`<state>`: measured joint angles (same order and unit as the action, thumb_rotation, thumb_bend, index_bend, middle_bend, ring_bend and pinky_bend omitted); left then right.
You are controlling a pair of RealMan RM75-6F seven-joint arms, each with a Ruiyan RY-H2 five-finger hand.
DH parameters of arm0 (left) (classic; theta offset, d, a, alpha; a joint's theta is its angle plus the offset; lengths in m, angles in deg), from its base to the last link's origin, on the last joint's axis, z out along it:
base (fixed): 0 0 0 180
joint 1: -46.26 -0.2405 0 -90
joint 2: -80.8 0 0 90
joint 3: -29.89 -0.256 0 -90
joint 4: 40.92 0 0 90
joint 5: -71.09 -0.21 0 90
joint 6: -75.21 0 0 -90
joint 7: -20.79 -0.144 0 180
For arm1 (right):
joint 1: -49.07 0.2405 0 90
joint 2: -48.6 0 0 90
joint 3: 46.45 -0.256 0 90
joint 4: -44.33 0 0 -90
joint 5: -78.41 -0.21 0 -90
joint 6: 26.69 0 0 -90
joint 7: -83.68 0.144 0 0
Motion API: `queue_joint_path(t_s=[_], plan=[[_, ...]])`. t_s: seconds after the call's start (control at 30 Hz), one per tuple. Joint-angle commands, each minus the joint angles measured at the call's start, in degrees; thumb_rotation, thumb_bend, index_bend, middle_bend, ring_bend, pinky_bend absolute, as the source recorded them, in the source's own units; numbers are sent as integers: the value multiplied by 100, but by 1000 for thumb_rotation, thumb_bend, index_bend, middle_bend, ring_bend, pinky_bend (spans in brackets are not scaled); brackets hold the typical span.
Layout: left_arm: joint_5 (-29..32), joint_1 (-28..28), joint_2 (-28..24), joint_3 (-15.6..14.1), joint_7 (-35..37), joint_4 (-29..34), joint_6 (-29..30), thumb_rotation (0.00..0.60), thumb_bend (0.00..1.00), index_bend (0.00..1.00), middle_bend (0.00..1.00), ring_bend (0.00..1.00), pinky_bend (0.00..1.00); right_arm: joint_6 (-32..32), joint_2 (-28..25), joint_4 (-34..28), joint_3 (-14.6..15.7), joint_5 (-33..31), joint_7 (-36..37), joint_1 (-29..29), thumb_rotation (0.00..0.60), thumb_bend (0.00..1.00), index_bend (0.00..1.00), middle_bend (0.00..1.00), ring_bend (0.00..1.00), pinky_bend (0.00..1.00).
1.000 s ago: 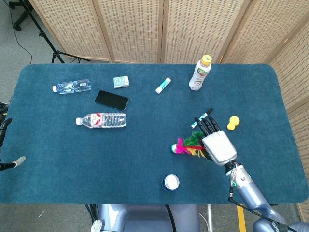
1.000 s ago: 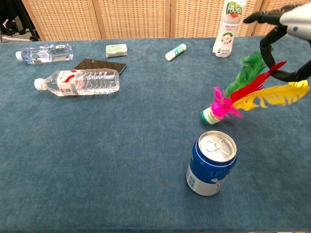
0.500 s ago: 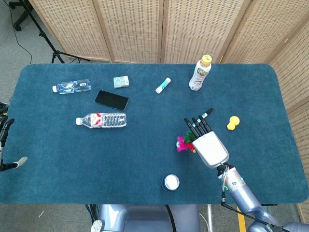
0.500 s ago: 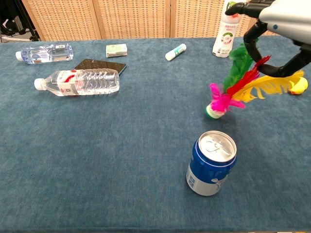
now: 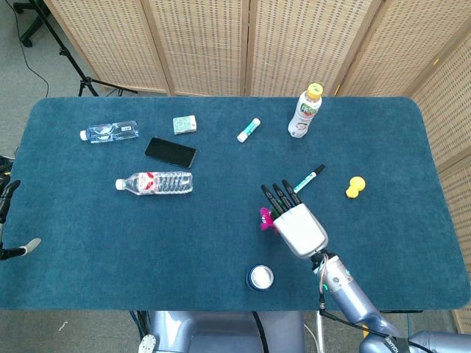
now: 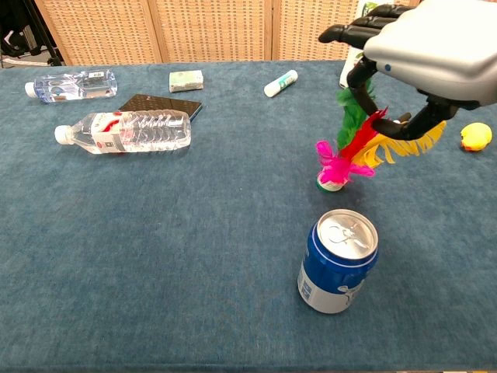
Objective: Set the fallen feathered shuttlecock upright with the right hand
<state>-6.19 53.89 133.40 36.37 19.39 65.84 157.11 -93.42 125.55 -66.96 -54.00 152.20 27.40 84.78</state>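
The right hand [image 6: 435,47] has the feathered shuttlecock [image 6: 353,148] pinched by its feathers, thumb underneath and fingers over the top, out toward the right side of the blue table [image 5: 88,243]. The shuttlecock's base is down on the cloth and the feathers lean up and to the right into the hand, so it's tilted, not fully upright. From the head view the hand [image 5: 298,228] covers most of it and only a bit of pink feather [image 5: 266,218] pokes out on the left.

Just in front of the shuttlecock, closer to the robot, there's a blue can [image 6: 338,260] standing upright, near but not touching. A teal marker [image 5: 307,179] lies just beyond the fingertips in the head view, and a small yellow toy [image 5: 355,187] sits off to the right of that.

Further back there's an upright drink bottle [image 5: 305,110] with a yellow cap, and a glue stick [image 5: 249,129] lying to its left. Over on the left half: a big water bottle [image 5: 154,182] on its side, a black phone [image 5: 170,152] just behind it, a small green box [image 5: 185,124], and a smaller water bottle [image 5: 109,132] also lying down.

The left hand shows only in the head view, at the far left edge.
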Motion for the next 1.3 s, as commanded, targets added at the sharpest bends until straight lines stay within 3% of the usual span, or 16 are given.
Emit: queue_joint_path(t_s=[0.03,0.1,0.13,0.37,0.6,0.67,0.7,0.73,0.8,0.97,1.03,1.17,1.3], plan=[[-2,-4,-1,1,6,0,9,600,13,0,0,0,0,-36,112,24,-19,-21,-115,58,600,490,190,0,0,0],[1,-5,-7,2,18,-1,7,600,13,0,0,0,0,-65,177,1,-51,-124,-188,82,600,408,37,0,0,0],[4,-4,-9,4,27,-3,5,600,12,0,0,0,0,-81,202,-18,-69,-171,-220,94,600,370,7,0,0,0],[27,9,-24,19,83,-29,-23,600,13,0,0,0,0,-209,96,-377,-136,-246,-275,119,600,337,0,0,0,0],[30,14,-46,10,125,-38,-56,600,13,0,0,0,0,-566,-987,-1290,-390,-64,169,-105,600,332,0,0,0,0],[26,13,-46,3,125,-40,-61,600,13,0,0,0,0,-631,-1282,-1336,-430,14,491,-209,600,267,0,0,0,0],[27,14,-41,1,120,-46,-64,600,13,0,0,0,0,-698,-1466,-1330,-463,50,736,-294,600,168,0,0,0,0],[24,14,-38,-5,113,-52,-67,600,13,0,0,0,0,-777,-1634,-1280,-497,94,1014,-388,600,80,0,0,0,0],[6,9,-27,-25,103,-57,-73,600,13,0,0,0,0,-1028,-1842,-1015,-560,247,1660,-604,600,0,0,0,0,0],[-109,-44,61,-94,54,-166,13,600,13,0,0,0,0,-1529,-1944,-257,-473,382,3132,-1156,600,0,0,0,0,0],[-227,-110,158,-150,25,-246,137,600,13,0,0,0,0,-1649,-1954,138,-253,204,3867,-1551,600,0,0,0,0,0],[-370,-193,248,-204,76,-324,285,600,12,0,0,0,0,-1853,-1731,913,241,637,4870,-2064,600,0,0,0,0,0],[-421,-212,240,-210,127,-354,320,600,12,0,0,0,0,-2140,-1399,1444,510,960,5329,-2407,600,0,0,0,0,0]])
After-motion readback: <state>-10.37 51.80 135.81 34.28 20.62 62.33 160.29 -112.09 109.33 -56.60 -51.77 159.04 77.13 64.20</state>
